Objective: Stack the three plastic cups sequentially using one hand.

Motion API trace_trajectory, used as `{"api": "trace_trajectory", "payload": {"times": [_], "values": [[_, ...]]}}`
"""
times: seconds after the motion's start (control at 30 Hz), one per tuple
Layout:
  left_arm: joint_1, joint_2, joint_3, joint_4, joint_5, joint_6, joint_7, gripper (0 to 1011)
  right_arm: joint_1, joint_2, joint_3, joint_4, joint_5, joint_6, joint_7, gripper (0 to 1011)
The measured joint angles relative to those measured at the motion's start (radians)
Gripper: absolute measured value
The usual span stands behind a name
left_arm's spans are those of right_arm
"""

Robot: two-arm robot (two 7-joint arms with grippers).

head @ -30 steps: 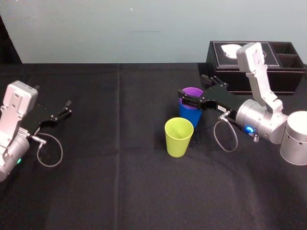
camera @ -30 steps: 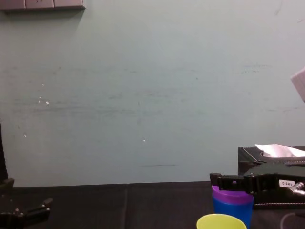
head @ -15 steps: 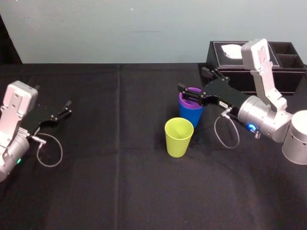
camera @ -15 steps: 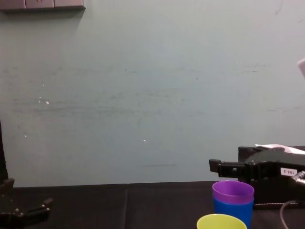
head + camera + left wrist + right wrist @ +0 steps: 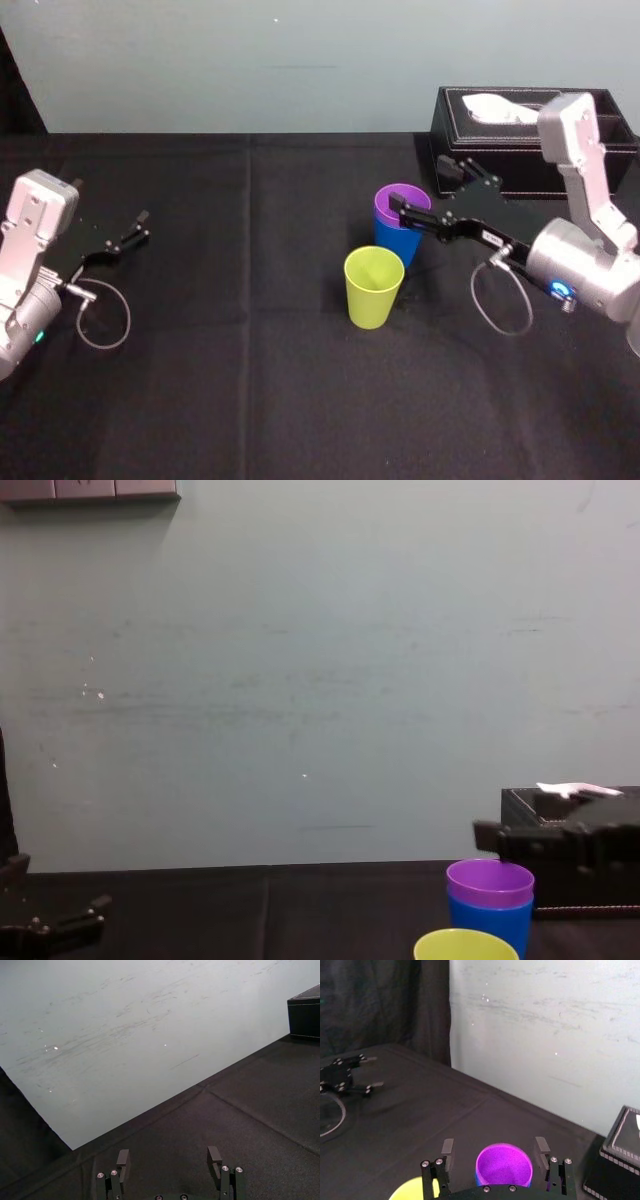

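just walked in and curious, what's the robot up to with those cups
The robot is stacking cups with one arm. The purple cup is already nested in the blue cup, and the right gripper hovers open just above that pair, holding nothing. The yellow-green cup stands on its own just in front of them on the black table, not yet stacked. The left gripper is parked open at the table's left side.
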Motion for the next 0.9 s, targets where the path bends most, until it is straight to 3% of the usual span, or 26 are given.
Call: {"api": "trace_trajectory", "payload": {"times": [0.17,0.27,0.47,0.63,0.9], "values": [[0.0,0.0,0.0,0.0,0.0,0.0,0.0,1011,-0.075,0.054,0.022,-0.066,0.024,0.008,0.008,1003],[0.0,0.0,0.0,0.0,0.0,0.0,0.0,1012,-0.149,0.101,0.043,-0.107,0.042,0.002,0.016,1003],[0.0,0.0,0.0,0.0,0.0,0.0,0.0,1011,-0.236,0.16,0.048,-0.131,0.047,-0.033,0.047,1003],[0.0,0.0,0.0,0.0,0.0,0.0,0.0,1011,-0.281,0.179,0.04,-0.14,0.043,-0.055,0.057,1003],[0.0,0.0,0.0,0.0,0.0,0.0,0.0,1011,-0.302,0.168,0.02,-0.142,0.049,-0.057,0.059,1003]]}}
